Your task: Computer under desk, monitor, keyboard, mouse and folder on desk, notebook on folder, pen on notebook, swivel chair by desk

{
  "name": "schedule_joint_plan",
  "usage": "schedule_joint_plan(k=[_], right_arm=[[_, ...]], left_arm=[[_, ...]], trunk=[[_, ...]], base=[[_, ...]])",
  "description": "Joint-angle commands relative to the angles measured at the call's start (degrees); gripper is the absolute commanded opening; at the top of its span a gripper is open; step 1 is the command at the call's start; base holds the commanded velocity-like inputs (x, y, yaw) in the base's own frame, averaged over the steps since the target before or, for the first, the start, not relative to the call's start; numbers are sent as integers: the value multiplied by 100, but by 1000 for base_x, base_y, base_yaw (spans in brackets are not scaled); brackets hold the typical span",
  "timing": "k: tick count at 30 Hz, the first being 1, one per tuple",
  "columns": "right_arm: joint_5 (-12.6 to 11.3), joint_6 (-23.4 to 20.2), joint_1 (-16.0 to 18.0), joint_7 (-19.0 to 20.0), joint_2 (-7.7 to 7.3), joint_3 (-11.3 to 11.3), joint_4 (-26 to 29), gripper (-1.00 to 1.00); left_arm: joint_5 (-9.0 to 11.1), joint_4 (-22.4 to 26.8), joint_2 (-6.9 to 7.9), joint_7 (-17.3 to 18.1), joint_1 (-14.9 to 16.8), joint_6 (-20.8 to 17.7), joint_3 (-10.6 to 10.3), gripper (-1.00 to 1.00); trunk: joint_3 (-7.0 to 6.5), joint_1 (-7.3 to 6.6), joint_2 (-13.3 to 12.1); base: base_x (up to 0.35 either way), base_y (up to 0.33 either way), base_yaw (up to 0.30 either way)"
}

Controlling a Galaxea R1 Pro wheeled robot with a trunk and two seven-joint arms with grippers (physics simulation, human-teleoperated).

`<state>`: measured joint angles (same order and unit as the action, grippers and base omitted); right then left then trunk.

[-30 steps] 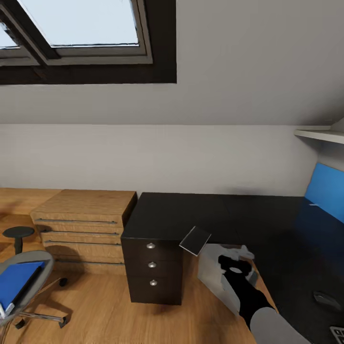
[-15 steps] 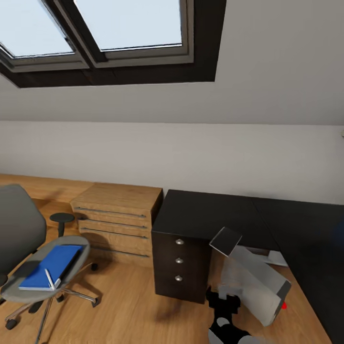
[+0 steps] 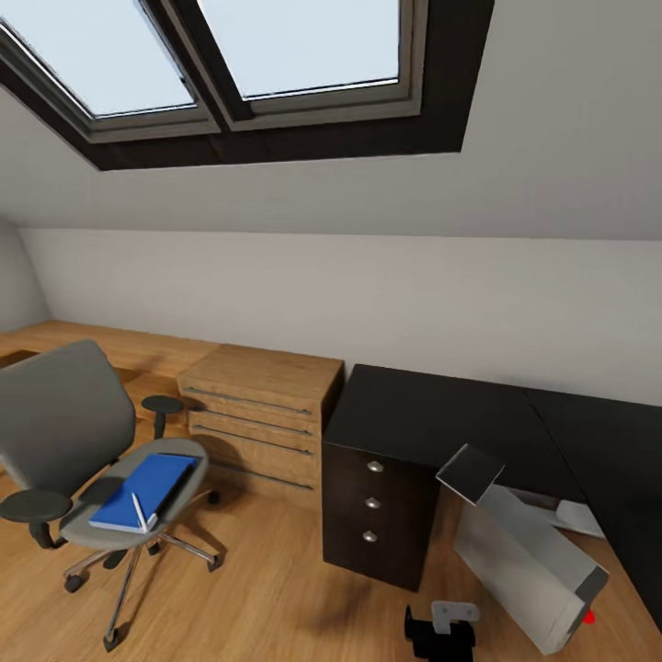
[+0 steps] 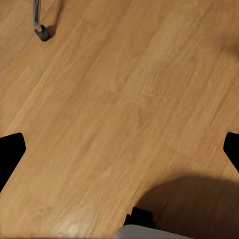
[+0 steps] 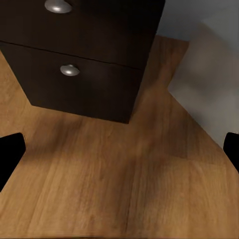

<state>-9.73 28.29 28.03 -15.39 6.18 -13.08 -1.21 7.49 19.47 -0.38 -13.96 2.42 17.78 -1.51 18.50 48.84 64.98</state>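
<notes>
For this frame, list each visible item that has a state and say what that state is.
computer: tilted, lying askew on the floor under the desk.
folder: closed, flat on the swivel chair seat.
swivel chair: upright, standing apart from the desk.
desk: drawers shut.
dresser: drawers shut.
left gripper: open, empty, over bare floor.
right gripper: open, empty, facing the desk drawers.

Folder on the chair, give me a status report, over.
Both grippers open, empty, over bare floor. Folder flat on the swivel chair seat, a pen-like stick on it. Computer tilted beside the desk.
</notes>
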Motion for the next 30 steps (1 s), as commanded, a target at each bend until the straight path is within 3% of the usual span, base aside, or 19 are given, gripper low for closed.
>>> schedule_joint_plan(k=[1,6,22,30], right_arm=[[-43,26,-13,9,-3,-49,-12,100],[-30,20,-56,41,-48,-53,-11,100],[-23,27,-61,44,-41,-63,-8,100],[-20,385,-61,44,-17,-69,-12,100]], left_arm=[[48,-4,-5,6,4,31,-28,100],[17,-42,-29,37,4,35,-75,100],[26,-258,-42,51,4,-14,-104,100],[34,-368,-71,47,4,-11,-89,100]], trunk=[[7,0,5],[8,0,5],[-279,-351,-637],[-405,-505,-918]], base=[[0,0,45],[0,0,17],[0,0,1],[0,0,227]])
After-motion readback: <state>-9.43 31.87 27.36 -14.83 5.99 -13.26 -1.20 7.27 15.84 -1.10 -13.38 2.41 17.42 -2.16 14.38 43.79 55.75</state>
